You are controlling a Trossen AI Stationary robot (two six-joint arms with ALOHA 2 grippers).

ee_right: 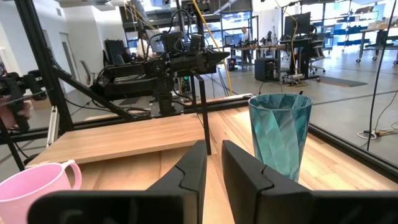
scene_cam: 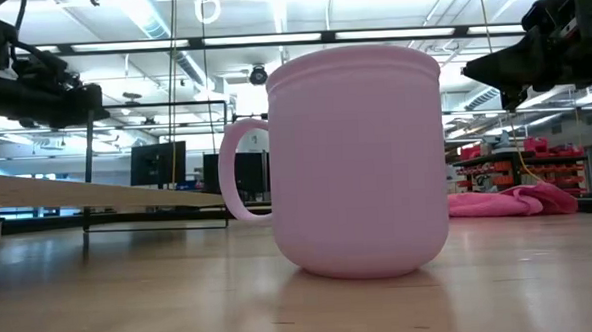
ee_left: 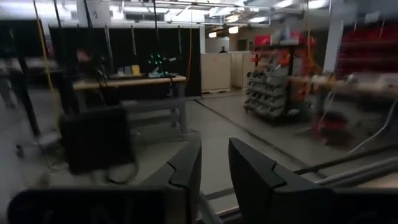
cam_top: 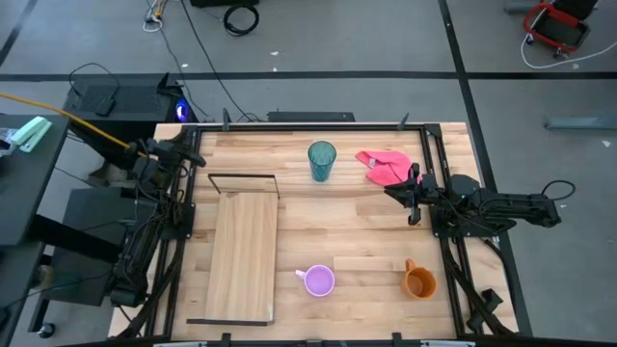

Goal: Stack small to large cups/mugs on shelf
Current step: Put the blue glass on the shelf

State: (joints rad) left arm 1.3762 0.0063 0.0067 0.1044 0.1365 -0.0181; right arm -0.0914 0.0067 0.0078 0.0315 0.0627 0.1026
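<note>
We find no legible writing on the teal tumbler [cam_top: 321, 160] at twelve o'clock; the left gripper [ee_left: 214, 165] and right gripper [ee_right: 213, 163] stand narrowly parted, empty.

Both arms are showing as matte black, jointed links trailing black cables; the left gripper [ee_left: 214, 180] and right gripper [ee_right: 214, 171] are presenting blocky, angular black jaws.

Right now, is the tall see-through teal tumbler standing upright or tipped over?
Upright. The teal tumbler stands on its base with its open rim on top; from above, its round mouth faces the camera.
</note>
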